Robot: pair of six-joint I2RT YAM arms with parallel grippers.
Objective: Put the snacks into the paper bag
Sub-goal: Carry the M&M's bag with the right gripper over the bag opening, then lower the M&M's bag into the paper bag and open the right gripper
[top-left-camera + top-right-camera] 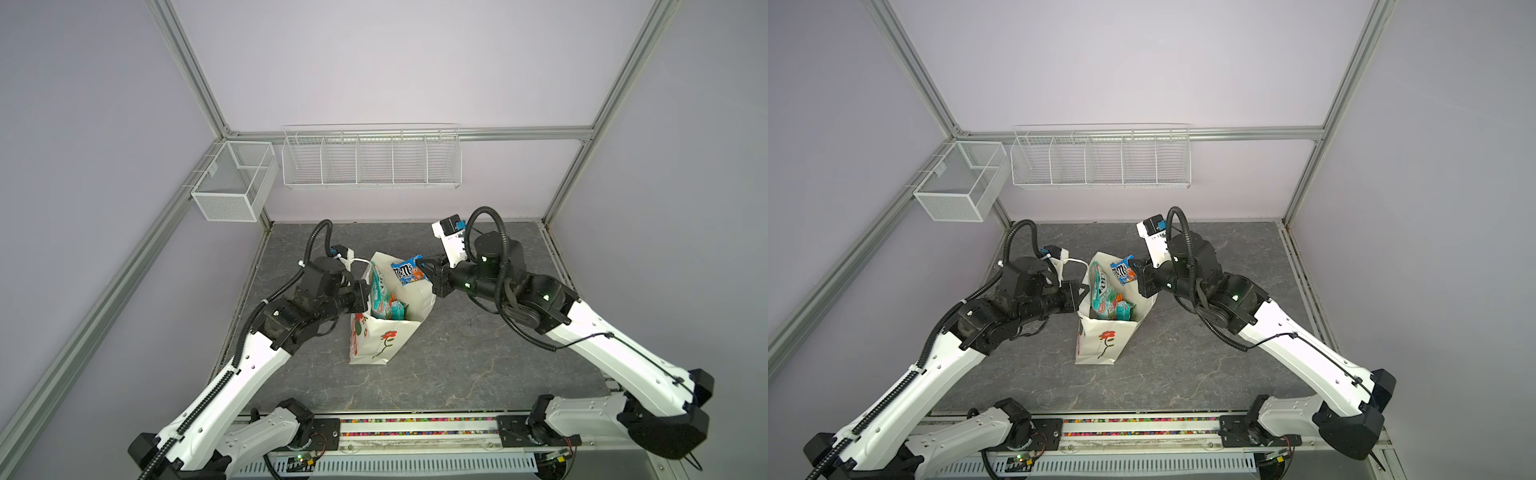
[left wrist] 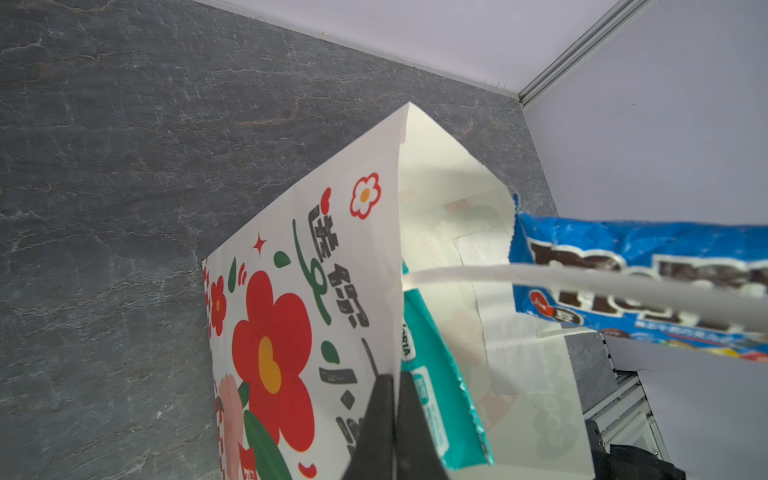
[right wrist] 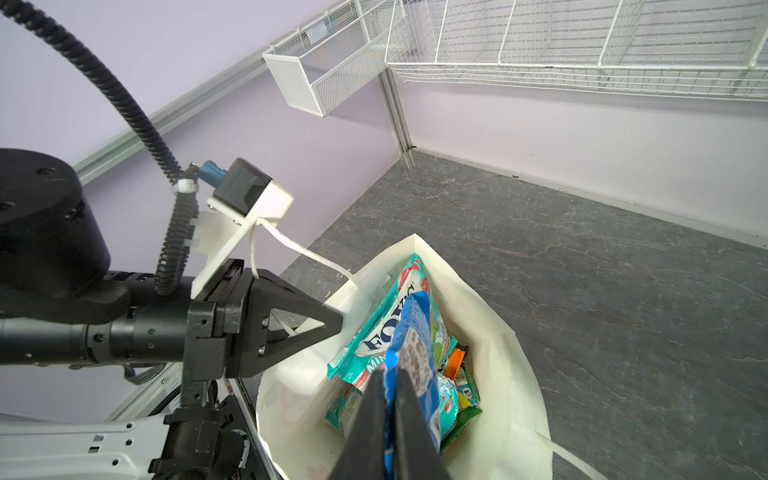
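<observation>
The right gripper (image 1: 424,266) is clamped on one end of the small blue M&M's pack (image 1: 406,271), which hangs above the open mouth of the paper bag (image 1: 376,343), near its far rim. The left gripper (image 3: 337,321) is pinched shut on the bag's left wall, spreading the mouth (one cord handle (image 3: 307,249) is draped over that arm). The FOX'S bag (image 3: 376,332) and other packets lie inside. The pack should go below the rim, toward the bag's middle, before release.

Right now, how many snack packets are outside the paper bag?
1. The blue candy pack, pinched in the jaws of the right arm above the paper bag's mouth. Some may be hidden from view.
</observation>
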